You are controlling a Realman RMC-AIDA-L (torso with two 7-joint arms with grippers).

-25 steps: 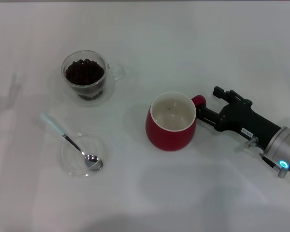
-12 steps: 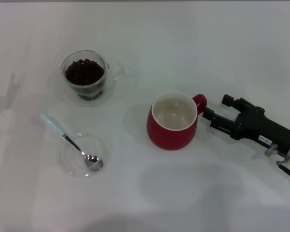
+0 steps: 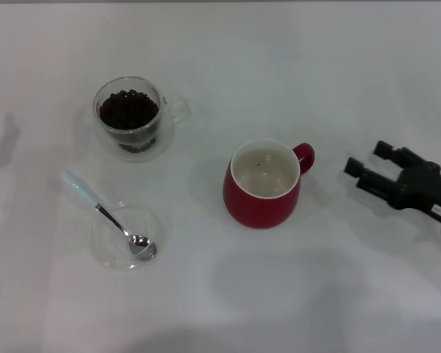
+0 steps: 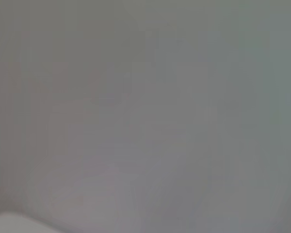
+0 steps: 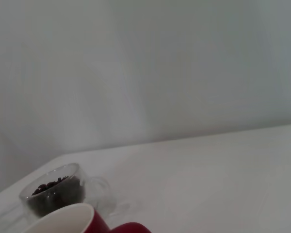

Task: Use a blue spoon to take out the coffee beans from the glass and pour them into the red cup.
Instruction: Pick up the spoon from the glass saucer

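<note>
- Our right gripper has backed away from the red cup, fingers spread and empty; the left gripper is out of view.
- Spoon lies left of the cup, bowl in a dish; glass of beans sits beyond.
- We should pinch the handle, with open room around it.

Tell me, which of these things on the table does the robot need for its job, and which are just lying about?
Needed:
- slim pale-blue-handled metal spoon
- dark roasted coffee beans
- clear double-walled glass mug holding them
- rounded dark red ceramic cup, cream inside
- open black right gripper, beside the cup

Just there:
- shallow clear glass dish under the spoon's bowl
- white table
</note>
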